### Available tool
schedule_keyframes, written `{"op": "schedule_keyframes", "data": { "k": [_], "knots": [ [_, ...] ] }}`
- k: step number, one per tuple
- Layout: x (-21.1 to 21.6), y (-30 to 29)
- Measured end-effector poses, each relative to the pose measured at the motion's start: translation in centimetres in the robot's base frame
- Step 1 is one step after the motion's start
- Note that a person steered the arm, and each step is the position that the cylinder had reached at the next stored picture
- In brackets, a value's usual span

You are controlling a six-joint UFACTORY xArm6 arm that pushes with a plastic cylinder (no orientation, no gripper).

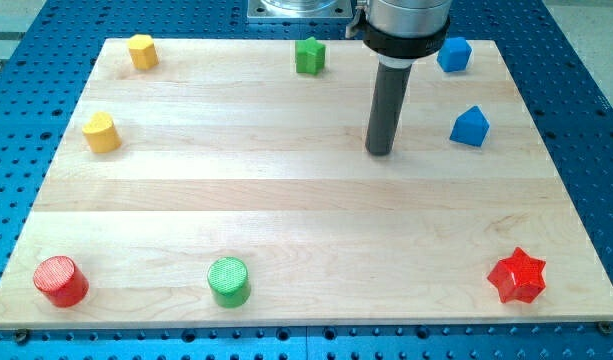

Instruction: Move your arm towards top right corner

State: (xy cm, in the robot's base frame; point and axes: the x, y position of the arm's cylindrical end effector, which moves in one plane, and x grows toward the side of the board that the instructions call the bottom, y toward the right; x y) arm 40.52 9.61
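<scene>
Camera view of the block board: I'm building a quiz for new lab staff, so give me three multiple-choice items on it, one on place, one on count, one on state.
1. Where is my tip?
A. To the view's left of the lower blue block
B. Beside the red star
C. Touching the green cylinder

2. How many yellow blocks are there?
A. One
B. Two
C. Three

3. Is my tip touching a block?
A. Yes, the green star
B. Yes, the red cylinder
C. No, it stands apart from all

Answers: 1 A, bare board lies between tip and blue block. 2 B, both at the view's left. 3 C, wood shows all round the tip.
</scene>
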Motion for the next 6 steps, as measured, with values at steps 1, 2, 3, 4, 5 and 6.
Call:
{"op": "schedule_keyframes", "data": {
  "k": [1,2,3,4,5,6],
  "knots": [
    [-0.3,0.7],
    [-0.3,1.2],
    [-0.7,1.7],
    [-2.5,3.9],
    [-5.9,10.6],
    [-10.0,15.8]
  ]
}}
